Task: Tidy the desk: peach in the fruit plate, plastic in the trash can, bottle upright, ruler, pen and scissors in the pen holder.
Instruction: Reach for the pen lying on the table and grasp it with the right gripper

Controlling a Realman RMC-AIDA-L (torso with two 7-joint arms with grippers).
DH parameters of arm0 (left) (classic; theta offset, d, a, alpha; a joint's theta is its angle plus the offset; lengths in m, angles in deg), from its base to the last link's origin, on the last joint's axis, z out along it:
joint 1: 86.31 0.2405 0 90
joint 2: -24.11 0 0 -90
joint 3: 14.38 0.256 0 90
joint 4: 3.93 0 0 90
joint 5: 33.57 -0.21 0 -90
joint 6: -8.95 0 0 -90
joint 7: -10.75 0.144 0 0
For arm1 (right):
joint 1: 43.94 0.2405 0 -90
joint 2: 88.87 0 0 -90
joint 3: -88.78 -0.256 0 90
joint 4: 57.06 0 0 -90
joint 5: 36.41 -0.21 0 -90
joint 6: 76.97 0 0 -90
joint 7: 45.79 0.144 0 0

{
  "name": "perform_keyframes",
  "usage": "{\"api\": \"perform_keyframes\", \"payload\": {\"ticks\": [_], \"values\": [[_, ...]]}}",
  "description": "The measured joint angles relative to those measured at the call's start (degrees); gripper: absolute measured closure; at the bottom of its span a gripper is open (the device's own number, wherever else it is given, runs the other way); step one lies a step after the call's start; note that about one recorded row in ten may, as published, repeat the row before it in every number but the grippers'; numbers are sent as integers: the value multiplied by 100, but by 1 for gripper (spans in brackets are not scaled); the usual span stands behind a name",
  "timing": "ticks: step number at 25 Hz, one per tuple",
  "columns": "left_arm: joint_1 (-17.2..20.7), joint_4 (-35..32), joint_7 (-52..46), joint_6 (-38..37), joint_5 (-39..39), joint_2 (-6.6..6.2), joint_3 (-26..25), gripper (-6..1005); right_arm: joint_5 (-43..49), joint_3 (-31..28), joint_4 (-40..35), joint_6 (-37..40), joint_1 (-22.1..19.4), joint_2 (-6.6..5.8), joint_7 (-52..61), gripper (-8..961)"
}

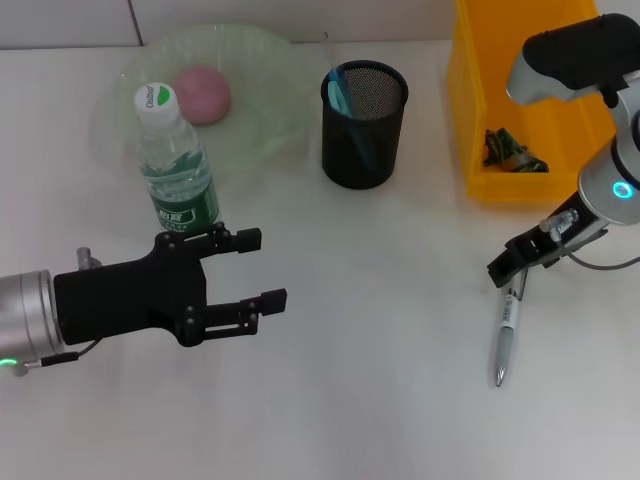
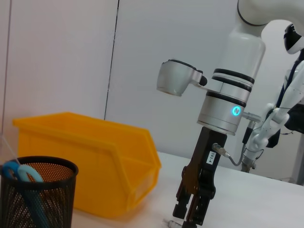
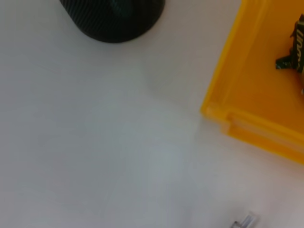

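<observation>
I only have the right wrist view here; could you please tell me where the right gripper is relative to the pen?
Observer: The right gripper is down at the end of the pen nearer the yellow bin; the pen lies on the desk.
Operator: Is the bottle standing?
Observer: Yes, the bottle is upright at the fruit plate.
Operator: And the left gripper?
Observer: The left gripper is open, just in front of the bottle.

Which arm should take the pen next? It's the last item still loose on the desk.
The right: its tool sits at the pen's upper end, while the left tool hangs open by the bottle.
</observation>
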Motion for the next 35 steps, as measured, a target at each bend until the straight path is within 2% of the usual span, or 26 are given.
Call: {"api": "perform_keyframes", "payload": {"ticks": [3,8,19,35], "values": [[1,0,0,-1,-10,5,-24,214,-8,17,10,-11,2,0,-8,277],[2,0,0,11,-15,8,-25,214,-17,120,17,-55,2,0,-8,434],[27,0,0,-11,-7,-4,-25,214,-23,152,21,-97,-15,9,0,475],[10,0,0,2,-16,4,-24,214,-41,151,142,-247,-42,19,8,584]]}}
